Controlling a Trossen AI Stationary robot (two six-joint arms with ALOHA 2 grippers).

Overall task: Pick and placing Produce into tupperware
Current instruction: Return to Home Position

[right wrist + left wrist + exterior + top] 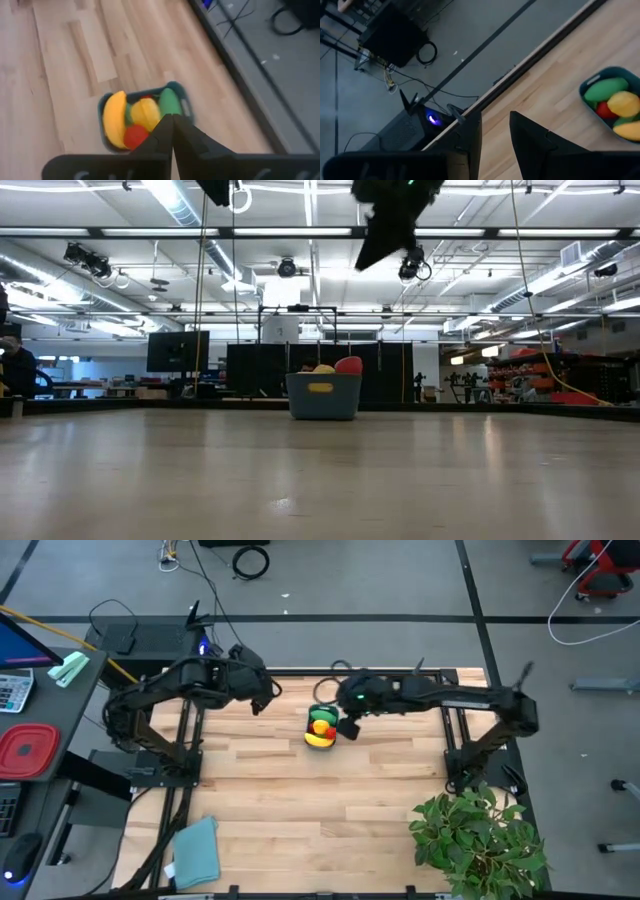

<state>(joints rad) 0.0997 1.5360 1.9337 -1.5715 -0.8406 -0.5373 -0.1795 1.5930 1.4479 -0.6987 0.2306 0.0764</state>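
The teal tupperware point(321, 727) stands on its base near the table's far edge, between the arms. It is full of produce: a yellow banana point(114, 119), a yellow-and-green piece point(145, 113), a green cucumber-like piece point(169, 102) and a red piece point(135, 136). The same tub appears in the left wrist view point(614, 104) and in the low view point(323, 393). My right gripper point(172, 131) hangs shut and empty above the tub's right side point(347, 727). My left gripper point(495, 136) is open and empty, raised left of the tub point(262, 698).
A big leafy potted plant point(480, 840) fills the table's near right corner. A flat teal cloth point(197, 851) lies at the near left. A red square container point(26, 751) sits on the side desk. Bare wood point(320, 800) stretches across the table's middle and near side.
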